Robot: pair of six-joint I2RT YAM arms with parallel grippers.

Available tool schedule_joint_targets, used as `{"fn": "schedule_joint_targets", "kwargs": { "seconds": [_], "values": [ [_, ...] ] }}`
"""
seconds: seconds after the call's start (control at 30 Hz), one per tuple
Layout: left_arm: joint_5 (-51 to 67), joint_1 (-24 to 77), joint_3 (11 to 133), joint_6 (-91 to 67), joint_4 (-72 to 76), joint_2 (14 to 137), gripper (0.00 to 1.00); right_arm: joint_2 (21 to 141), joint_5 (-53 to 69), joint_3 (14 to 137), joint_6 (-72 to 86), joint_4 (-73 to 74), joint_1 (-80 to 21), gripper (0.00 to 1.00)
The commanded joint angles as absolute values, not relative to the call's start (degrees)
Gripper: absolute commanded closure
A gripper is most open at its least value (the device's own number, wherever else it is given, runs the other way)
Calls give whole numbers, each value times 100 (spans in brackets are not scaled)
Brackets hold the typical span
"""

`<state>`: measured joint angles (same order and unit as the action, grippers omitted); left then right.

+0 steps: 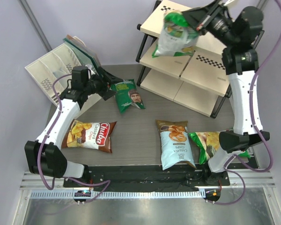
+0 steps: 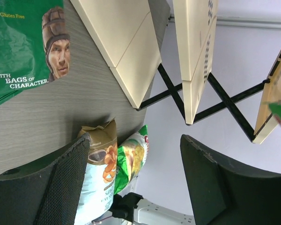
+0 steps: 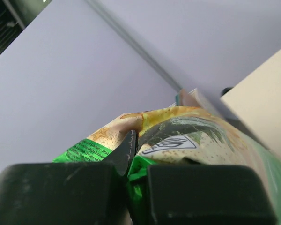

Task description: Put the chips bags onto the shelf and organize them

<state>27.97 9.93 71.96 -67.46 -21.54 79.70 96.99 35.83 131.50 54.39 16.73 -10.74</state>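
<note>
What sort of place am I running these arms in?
Probably a robot test bench staged like a shop display, not a real store: plain walls behind a table, with a three-tier shelf and loose chips bags.

Green-and-white bag [image 1: 175,35] aloft by cream shelf [image 1: 206,70]; brown bag [image 1: 91,135], blue bag [image 1: 175,145], green bags [image 1: 127,95] flat below.

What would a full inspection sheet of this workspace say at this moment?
Surface: grey wood-grain table.
Job's things: brown bag, dark green bag, light blue bag and green-white bag lie on the table; second green-white bag held high at the shelf.
Clutter: white slotted organizer, far left.
Grippers: left gripper open, empty, near dark green bag; right gripper shut on second green-white bag.
Cables: purple cables along both arms.
Surroundings: plain pale walls.
</note>
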Motion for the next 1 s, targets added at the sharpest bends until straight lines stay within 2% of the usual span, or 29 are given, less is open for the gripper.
{"fn": "schedule_joint_targets", "kwargs": {
  "seconds": [0.0,0.27,0.47,0.57,0.6,0.67,0.8,0.97],
  "values": [
    [2804,958,7260,-6671,-2092,7875,23,9307,3252,13666,5177,914,-186,99],
    [2830,949,7225,-6688,-2109,7875,23,9475,3349,14168,6116,89,816,99],
    [2848,958,7216,-6688,-2092,7910,23,9492,3094,14247,5828,26,1037,99],
    [2874,958,7172,-6697,-2057,7919,23,9283,2744,13818,4744,490,1037,99],
    [2900,958,7154,-6723,-2022,7928,23,9194,2603,13329,4494,623,1011,99],
    [2909,967,7111,-6759,-1987,7928,23,8809,1857,12721,3854,948,1002,99],
    [2918,967,7066,-6733,-1978,7919,24,8570,1275,11851,3324,1670,932,99],
    [2918,958,7049,-6750,-1978,7971,24,7709,398,10269,3419,1197,686,99]
  ]
}}
